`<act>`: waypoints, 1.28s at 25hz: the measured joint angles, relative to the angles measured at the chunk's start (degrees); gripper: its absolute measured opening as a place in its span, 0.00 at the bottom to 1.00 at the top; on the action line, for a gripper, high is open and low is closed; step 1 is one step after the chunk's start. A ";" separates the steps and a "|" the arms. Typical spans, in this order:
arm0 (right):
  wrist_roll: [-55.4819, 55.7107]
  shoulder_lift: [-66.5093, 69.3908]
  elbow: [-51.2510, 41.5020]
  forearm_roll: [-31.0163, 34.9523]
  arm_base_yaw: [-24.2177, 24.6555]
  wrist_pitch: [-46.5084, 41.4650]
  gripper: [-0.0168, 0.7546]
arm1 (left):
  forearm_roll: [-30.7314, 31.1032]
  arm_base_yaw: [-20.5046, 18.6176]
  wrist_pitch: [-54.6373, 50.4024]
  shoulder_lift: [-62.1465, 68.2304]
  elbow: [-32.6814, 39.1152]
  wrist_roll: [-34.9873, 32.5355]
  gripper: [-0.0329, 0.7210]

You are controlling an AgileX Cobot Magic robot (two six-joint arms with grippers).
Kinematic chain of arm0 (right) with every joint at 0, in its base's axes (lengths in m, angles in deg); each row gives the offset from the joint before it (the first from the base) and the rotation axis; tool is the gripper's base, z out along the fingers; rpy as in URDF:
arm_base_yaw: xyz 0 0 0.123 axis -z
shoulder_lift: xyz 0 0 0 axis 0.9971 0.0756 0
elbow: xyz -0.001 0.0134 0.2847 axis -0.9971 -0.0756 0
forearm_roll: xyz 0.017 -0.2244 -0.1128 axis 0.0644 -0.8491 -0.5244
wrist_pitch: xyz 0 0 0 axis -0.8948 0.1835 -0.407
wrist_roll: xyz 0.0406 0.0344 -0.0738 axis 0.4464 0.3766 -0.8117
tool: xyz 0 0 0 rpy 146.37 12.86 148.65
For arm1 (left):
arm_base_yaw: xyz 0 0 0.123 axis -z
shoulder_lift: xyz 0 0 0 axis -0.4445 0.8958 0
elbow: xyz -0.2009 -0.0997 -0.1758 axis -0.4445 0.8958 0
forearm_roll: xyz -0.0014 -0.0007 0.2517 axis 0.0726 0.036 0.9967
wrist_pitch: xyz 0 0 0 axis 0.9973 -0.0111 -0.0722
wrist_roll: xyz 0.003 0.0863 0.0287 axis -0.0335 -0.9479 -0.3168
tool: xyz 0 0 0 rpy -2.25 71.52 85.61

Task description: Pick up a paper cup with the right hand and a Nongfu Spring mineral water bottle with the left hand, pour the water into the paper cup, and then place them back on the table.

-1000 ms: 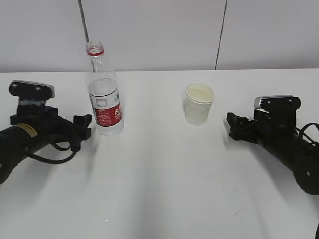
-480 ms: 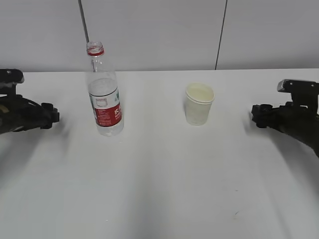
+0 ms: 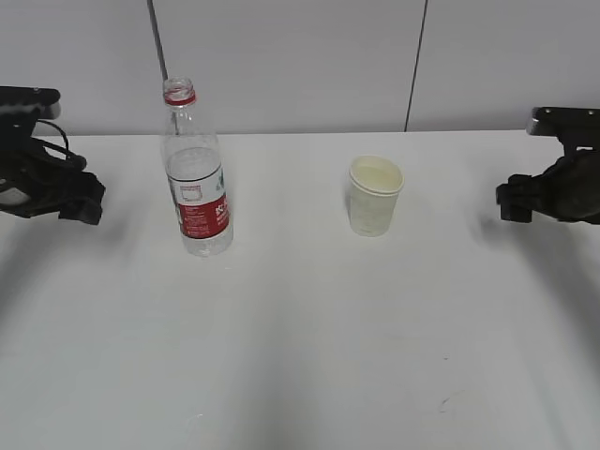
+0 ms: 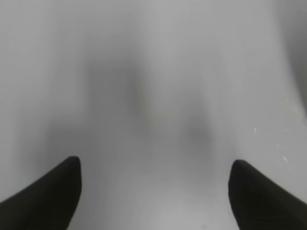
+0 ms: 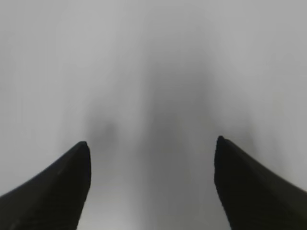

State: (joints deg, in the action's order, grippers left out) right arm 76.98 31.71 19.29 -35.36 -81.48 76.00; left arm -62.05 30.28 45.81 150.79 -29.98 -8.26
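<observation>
The Nongfu Spring bottle (image 3: pixel 196 173) stands upright and uncapped on the white table (image 3: pixel 300 337), left of centre, with water in its lower part. The paper cup (image 3: pixel 374 195) stands upright right of centre. My left gripper (image 3: pixel 86 199) hangs above the table's far left edge, well left of the bottle. My right gripper (image 3: pixel 509 200) hangs at the far right, well right of the cup. Both wrist views show open, empty jaws over bare blurred table, left gripper (image 4: pixel 154 165) and right gripper (image 5: pixel 152 143); neither shows the bottle or the cup.
A grey panelled wall (image 3: pixel 300 56) rises behind the table's back edge. Bare tabletop lies between the bottle and the cup and across the whole front half.
Both arms have drawn back and up: the left one to the far left, away from the bottle, the right one to the far right, away from the cup. Bottle and cup have not moved.
</observation>
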 joint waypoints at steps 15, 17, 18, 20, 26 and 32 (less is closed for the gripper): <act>-16.87 0.00 21.82 12.98 0.00 -47.80 0.79 | 1.75 0.00 -32.27 -0.27 -9.93 -0.36 0.80; -18.31 -0.14 22.48 13.90 0.00 -50.58 0.79 | 1.75 0.00 -34.47 -1.32 -9.93 -0.66 0.80; -18.72 -0.47 22.46 14.30 0.00 -52.04 0.79 | 1.75 0.00 -35.28 -2.22 -9.93 -0.74 0.80; -19.84 -1.55 22.46 15.36 0.00 -54.74 0.79 | 1.75 0.00 -35.95 -4.22 -9.13 -0.91 0.80; -20.84 -9.29 19.53 16.22 0.00 -58.72 0.79 | 0.64 0.00 -37.05 -13.39 -2.62 -1.11 0.80; -21.46 -20.40 9.57 16.24 0.00 -58.98 0.79 | 0.46 0.00 -37.92 -24.36 4.75 -1.15 0.80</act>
State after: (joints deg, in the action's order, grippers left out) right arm 55.52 11.31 28.86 -19.12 -81.48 17.02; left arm -61.58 30.28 7.89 126.42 -25.23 -9.42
